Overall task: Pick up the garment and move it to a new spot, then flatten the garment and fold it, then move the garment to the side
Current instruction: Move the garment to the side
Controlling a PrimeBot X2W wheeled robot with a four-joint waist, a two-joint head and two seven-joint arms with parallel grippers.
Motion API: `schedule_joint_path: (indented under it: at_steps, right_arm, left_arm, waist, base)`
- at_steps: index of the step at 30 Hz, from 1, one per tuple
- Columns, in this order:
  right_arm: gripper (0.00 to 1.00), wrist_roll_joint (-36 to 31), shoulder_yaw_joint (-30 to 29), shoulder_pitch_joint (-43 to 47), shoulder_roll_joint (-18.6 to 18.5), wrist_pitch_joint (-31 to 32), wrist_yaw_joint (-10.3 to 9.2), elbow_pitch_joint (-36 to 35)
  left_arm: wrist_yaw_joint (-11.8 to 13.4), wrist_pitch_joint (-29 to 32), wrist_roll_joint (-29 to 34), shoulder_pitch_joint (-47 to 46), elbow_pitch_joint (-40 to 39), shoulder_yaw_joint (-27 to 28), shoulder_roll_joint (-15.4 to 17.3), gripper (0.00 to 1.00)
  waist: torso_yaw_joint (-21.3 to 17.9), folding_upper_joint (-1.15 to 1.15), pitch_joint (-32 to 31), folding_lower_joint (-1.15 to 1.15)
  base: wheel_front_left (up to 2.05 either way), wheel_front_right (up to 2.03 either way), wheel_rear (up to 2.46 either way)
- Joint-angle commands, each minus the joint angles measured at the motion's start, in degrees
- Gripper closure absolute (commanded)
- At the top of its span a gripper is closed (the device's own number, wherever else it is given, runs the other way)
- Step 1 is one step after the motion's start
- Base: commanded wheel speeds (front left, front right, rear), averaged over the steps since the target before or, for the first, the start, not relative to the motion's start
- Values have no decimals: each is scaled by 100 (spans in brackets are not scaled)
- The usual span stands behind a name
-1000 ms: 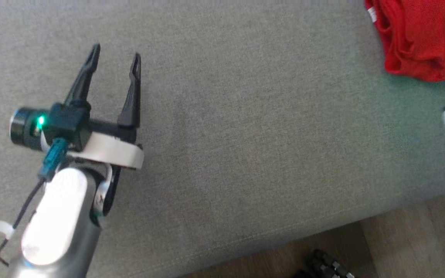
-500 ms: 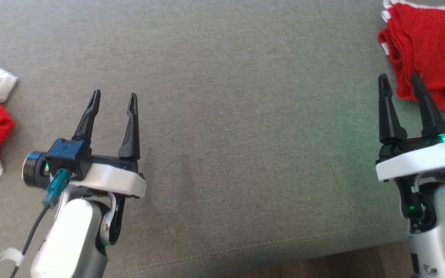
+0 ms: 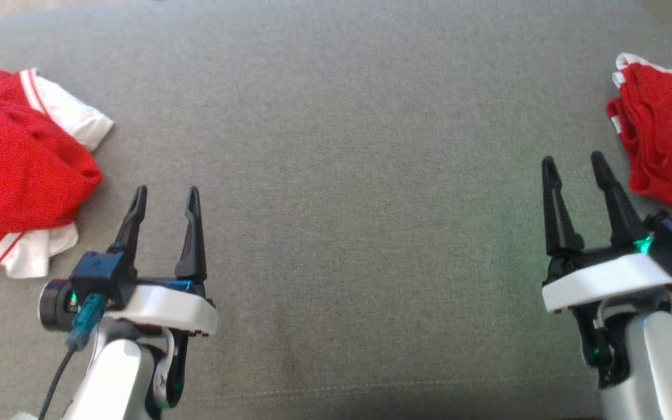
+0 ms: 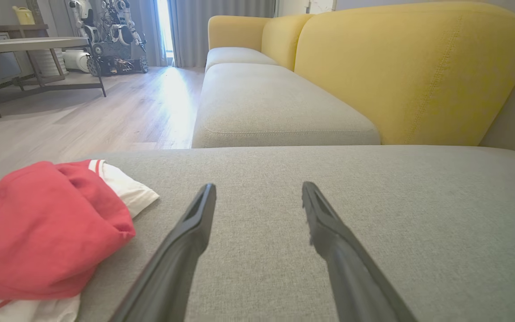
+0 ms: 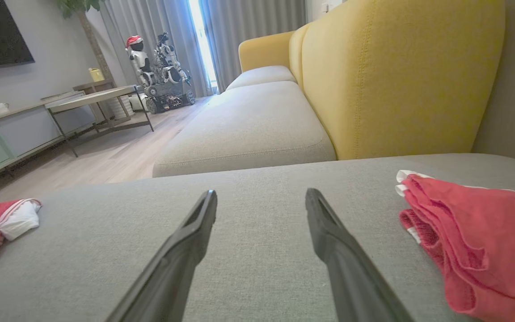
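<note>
Grey cushion point(image 3: 336, 146) spanned the head view, with a yellow backrest point(image 4: 409, 67) beyond it in the wrist views; crumpled garment point(image 3: 21, 169), red with white trim, lay at the cushion's far left; folded garment point(image 3: 668, 151), red, lay at its far right. Left pincer point(image 3: 167, 192) hovered at lower left, fingers apart and empty, pointing forward, near the crumpled garment without touching it; right pincer point(image 3: 572, 158) was posed likewise at lower right, fingers apart, empty, just beside the folded garment.
</note>
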Motion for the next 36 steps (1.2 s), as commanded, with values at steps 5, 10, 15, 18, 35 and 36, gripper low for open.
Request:
schedule_joint_path:
  at_steps: [5, 10, 15, 18, 35, 36]
  right_arm:
    - [0, -146, 143, 220, 37, 64, 11, -209]
    - [0, -240, 152, 446, 57, 146, 11, -282]
    - [0, -306, 103, 637, 35, 233, 11, -336]
    - [0, -341, 74, 747, 10, 265, 11, -395]
    - [0, -338, 19, 1002, -12, 368, 11, -585]
    - [0, -338, 20, 1001, -12, 367, 11, -582]
  left_arm:
    - [16, -84, -30, 40, -121, 199, 88, 0]
    - [32, -94, -27, 221, -68, 193, 125, 0]
    - [19, -95, -33, 397, -7, 141, 161, 0]
    - [21, -75, -53, 489, 13, 112, 171, 0]
    - [42, 38, -130, 638, 1, 49, 273, 0]
    - [44, 40, -130, 636, -1, 44, 276, 0]
  waist:
    - [150, 0, -311, 0]
    - [133, 0, -540, 0]
    - [92, 0, -779, 0]
    - [72, 0, -915, 0]
    - [26, 0, -1151, 0]
    - [26, 0, -1151, 0]
  base:
    - [0, 0, 0]
    - [0, 0, 0]
    - [0, 0, 0]
    - [0, 0, 0]
    - [0, 0, 0]
    - [0, 0, 0]
